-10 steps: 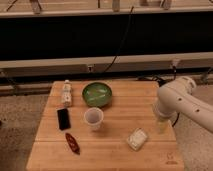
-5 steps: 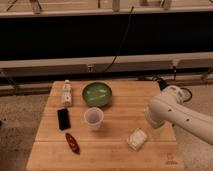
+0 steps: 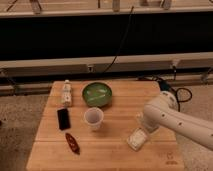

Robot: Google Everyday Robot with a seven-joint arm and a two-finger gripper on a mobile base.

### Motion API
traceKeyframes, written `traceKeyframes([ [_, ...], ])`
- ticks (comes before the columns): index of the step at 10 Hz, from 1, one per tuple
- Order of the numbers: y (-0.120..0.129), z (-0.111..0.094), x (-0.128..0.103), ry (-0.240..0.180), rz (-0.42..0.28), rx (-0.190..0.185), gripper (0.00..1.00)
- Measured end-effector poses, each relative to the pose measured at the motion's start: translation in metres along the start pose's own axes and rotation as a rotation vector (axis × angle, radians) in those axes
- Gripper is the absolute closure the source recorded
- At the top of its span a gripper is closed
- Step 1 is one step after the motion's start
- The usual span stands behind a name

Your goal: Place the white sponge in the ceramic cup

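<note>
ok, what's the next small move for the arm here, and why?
Probably lower the tool the last bit onto the white sponge and grip it. The tool hangs right over the sponge's far edge. The sponge lies flat on the wooden table, not yet lifted. The ceramic cup stands upright to its left, apart from it.

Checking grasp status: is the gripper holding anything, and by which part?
Cannot tell: the gripper sits over the small off-white soft sponge, which lies on the wooden table.
</note>
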Motion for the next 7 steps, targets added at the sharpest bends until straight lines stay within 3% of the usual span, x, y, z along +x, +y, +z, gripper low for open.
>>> traceKeyframes([
  [7,-0.007,0.024,-0.021,-0.04,-0.133,-0.021,0.2],
])
